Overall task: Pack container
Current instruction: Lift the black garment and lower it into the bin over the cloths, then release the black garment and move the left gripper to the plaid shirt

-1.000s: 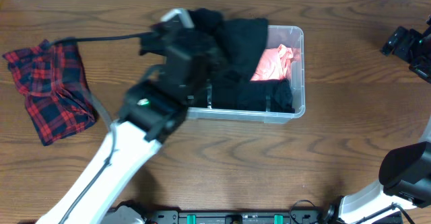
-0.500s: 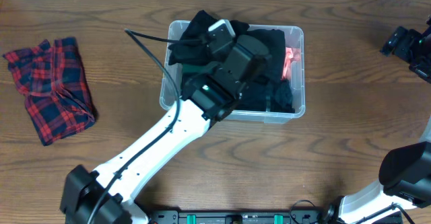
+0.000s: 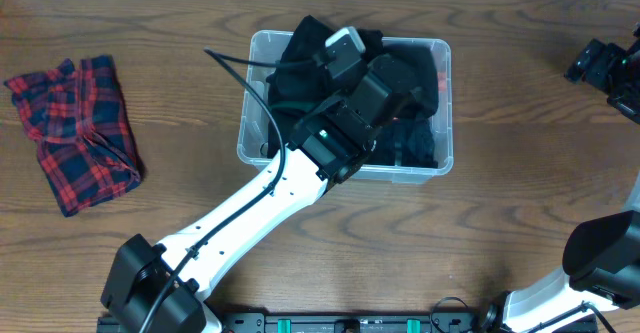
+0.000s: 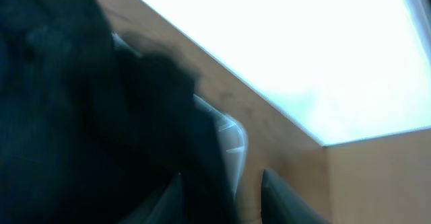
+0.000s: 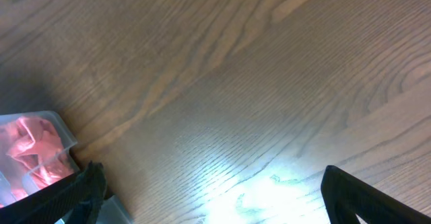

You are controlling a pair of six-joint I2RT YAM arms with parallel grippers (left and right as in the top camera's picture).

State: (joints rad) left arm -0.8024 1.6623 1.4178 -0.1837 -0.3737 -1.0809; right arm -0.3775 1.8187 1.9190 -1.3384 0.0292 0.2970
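Note:
The clear plastic container (image 3: 252, 133) stands at the table's middle back, filled with black clothing (image 3: 310, 43). My left arm reaches over it, and my left gripper (image 3: 400, 85) is high above the bin's right half, opening to release a black garment (image 4: 101, 116). The bin's clear corner (image 4: 232, 140) shows just beyond the fingers. A pink garment (image 5: 34, 143) in the bin shows in the right wrist view and is almost covered from overhead. My right gripper (image 5: 209, 190) is open and empty above bare table at the far right (image 3: 600, 68).
A red and black plaid cloth (image 3: 80, 128) lies crumpled at the table's left. A black cable (image 3: 250, 83) loops from the left arm over the bin's left side. The table's far edge runs just behind the bin.
My left arm has swung right from the bin's left edge to over its right half, carrying the black garment. The pink garment is now almost covered. The right arm has not moved.

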